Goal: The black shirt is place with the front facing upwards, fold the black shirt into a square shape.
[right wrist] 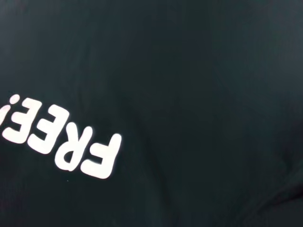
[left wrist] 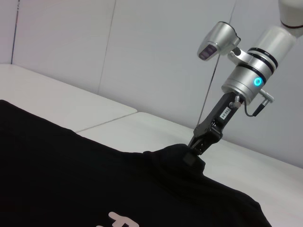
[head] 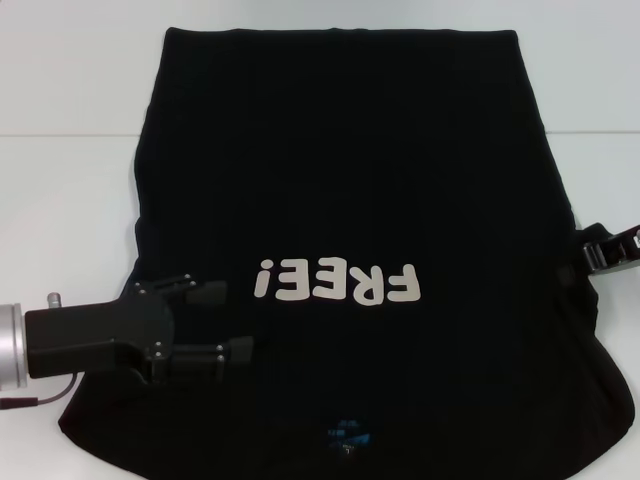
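A large plain black soft fabric T-shirt (head: 350, 190) lies spread front-up across the white tabletop (head: 70, 200), its white block letters "FREE!" (head: 335, 283) reading upside down from our head camera and its small blue neck label (head: 348, 433) at the near edge, closest to our body. The hem lies along the far side of the table, and the cloth covers most of the surface in front of us.

Our left gripper (head: 225, 322), a black two-fingered tool on a silver wrist, reaches in from the left and sits over the shirt's near left part, just beside the exclamation mark of the lettering. Its two fingers (head: 195, 288) stand apart, one toward the far side and one toward the near side, with black cloth showing in the gap; they hold nothing.

Our right gripper (left wrist: 194, 153) is at the shirt's right edge, level with the lettering. From the left wrist camera we see its black fingers closed together on a small raised peak of the shirt's fabric, which lifts slightly off the table there. The head camera shows only part of this tool beyond the cloth's edge. The right wrist camera is filled with black cloth and the letters.
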Available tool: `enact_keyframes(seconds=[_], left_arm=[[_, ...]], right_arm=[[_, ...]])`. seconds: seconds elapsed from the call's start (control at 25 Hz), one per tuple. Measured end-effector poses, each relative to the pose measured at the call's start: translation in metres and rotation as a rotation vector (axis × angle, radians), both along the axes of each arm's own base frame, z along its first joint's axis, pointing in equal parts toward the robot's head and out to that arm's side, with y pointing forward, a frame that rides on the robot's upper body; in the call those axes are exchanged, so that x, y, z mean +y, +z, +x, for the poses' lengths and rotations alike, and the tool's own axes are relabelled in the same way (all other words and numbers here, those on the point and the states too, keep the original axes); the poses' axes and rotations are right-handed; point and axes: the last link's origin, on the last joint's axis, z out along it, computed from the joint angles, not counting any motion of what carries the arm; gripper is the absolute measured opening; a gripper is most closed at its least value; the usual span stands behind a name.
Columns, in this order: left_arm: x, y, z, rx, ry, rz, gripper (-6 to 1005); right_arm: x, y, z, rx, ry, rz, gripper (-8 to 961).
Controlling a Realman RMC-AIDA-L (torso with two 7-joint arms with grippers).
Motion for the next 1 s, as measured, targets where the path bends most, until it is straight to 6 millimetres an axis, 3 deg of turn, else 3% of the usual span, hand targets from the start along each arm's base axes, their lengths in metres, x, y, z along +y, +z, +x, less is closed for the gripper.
enact_keyframes(seconds=[0.32, 0.76, 1.0], left_arm=[[0.000, 0.001, 0.000, 0.001, 0.001, 0.002, 887], [0.002, 0.000, 0.001, 0.001, -0.001, 0.002, 887], [0.003, 0.000, 0.001, 0.005, 0.001, 0.005, 887]], right_arm=[[-0.003, 0.005, -0.009, 0.003, 0.019, -0.028, 13], [-0.024, 0.030, 0.024, 0.013, -0.073, 0.027, 13], [-0.024, 0.045, 0.031, 0.029, -0.090, 0.086, 13]])
